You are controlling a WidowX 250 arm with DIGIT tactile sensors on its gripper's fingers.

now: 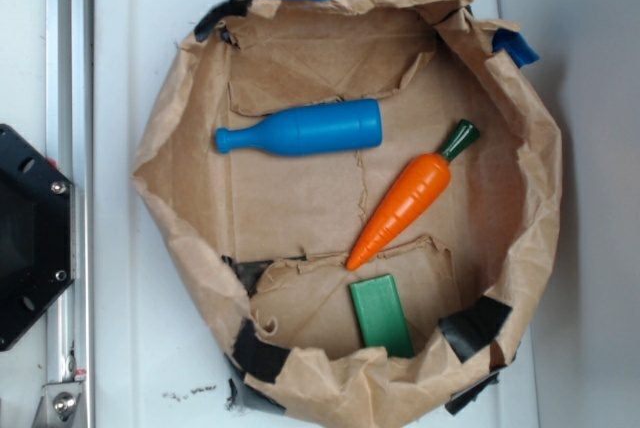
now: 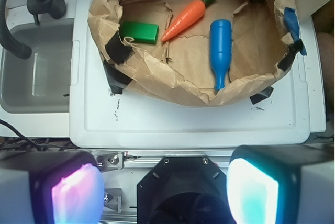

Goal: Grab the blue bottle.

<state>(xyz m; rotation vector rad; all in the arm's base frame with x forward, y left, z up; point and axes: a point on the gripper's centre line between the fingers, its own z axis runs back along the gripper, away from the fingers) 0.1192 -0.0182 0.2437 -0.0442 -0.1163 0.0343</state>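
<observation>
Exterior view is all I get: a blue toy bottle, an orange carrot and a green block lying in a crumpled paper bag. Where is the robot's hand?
Observer: The wrist view shows its two dark fingers with glowing pads. They are spread wide apart with nothing between them, well back from the crumpled brown paper bag.
Operator: Which end of the bottle faces them?
Observer: The smooth bright-blue toy bottle points its narrow neck toward the fingers.
Operator: Anything outside my picture?
Observer: A grey sink with a curved black tap sits beside the white surface under the bag.
</observation>
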